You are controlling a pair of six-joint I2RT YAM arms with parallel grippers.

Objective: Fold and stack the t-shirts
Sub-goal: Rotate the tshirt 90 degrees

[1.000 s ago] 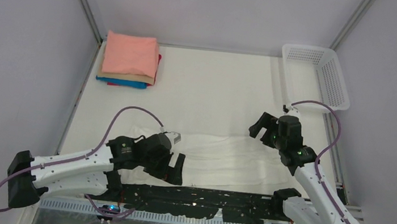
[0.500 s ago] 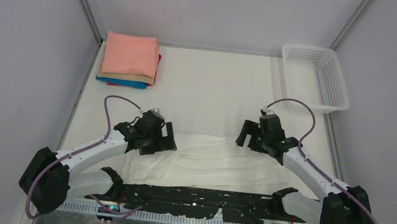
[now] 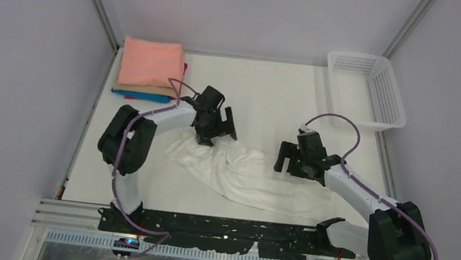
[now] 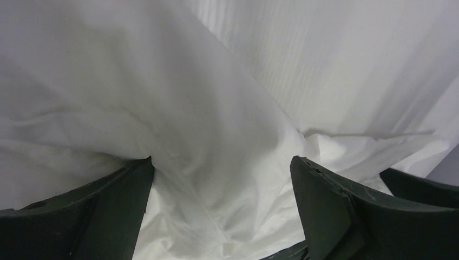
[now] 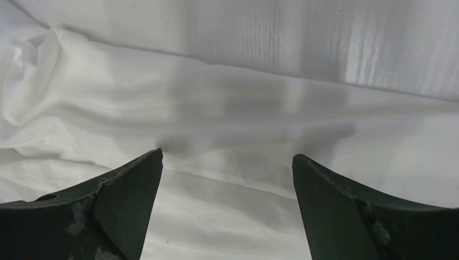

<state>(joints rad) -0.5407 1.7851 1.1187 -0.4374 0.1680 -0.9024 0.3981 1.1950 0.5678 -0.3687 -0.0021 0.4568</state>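
Note:
A white t-shirt lies crumpled in a diagonal band across the middle of the table; no print shows on it. My left gripper is open at its far left end, and in the left wrist view bunched white cloth bulges between the spread fingers. My right gripper is open at the shirt's right part, and in the right wrist view it hangs over smoother cloth. A folded stack sits at the far left: salmon-pink on top, then tan, blue and magenta.
A white plastic mesh basket stands at the far right corner. Grey walls and metal posts close in the table on three sides. A black rail runs along the near edge by the arm bases.
My left arm has swung from the near left to beside the folded stack, and the shirt's left end went with it, bunching into a diagonal. My right gripper has shifted slightly left.

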